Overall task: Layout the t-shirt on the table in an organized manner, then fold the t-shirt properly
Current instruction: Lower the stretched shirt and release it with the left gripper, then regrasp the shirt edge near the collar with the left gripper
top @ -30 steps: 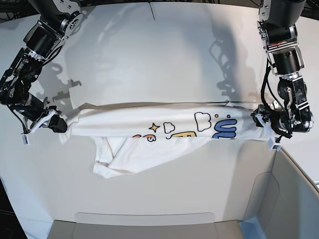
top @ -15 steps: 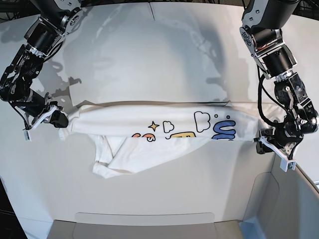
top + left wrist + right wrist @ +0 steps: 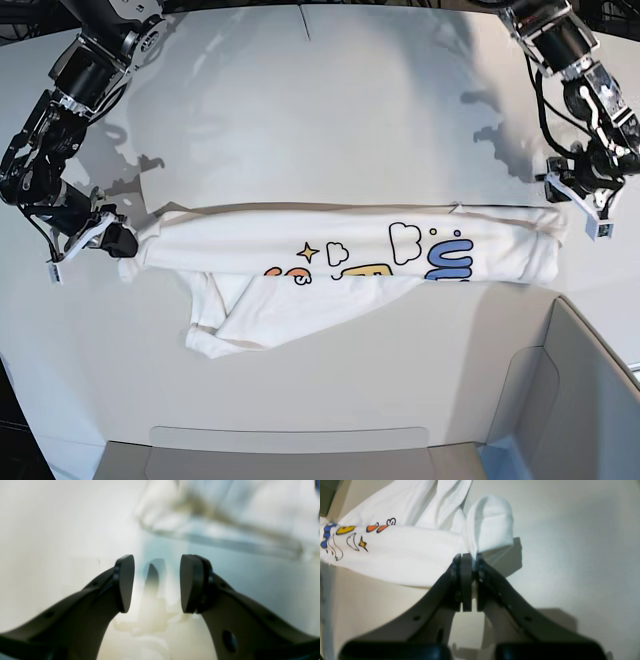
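The white t-shirt (image 3: 340,255) lies stretched in a long band across the table (image 3: 320,120), its coloured print facing up and a loose flap (image 3: 240,320) hanging toward the front. At the shirt's left end my right gripper (image 3: 122,240) is shut on a bunched fold of fabric, seen close in the right wrist view (image 3: 470,557) with the t-shirt (image 3: 402,555) trailing away. My left gripper (image 3: 580,200) hovers just beyond the shirt's right end, open and apart from it. In the left wrist view its fingers (image 3: 123,583) stand wide, with the blurred t-shirt (image 3: 225,510) ahead.
A grey-white bin (image 3: 585,390) sits at the front right corner. A low tray edge (image 3: 290,440) runs along the front of the table. Bare tabletop stretches behind the shirt toward the curved far edge.
My left gripper has let go of the shirt's right end, swung to the front, then moved toward the far side. That end now rests on the table. The right gripper keeps its grip.
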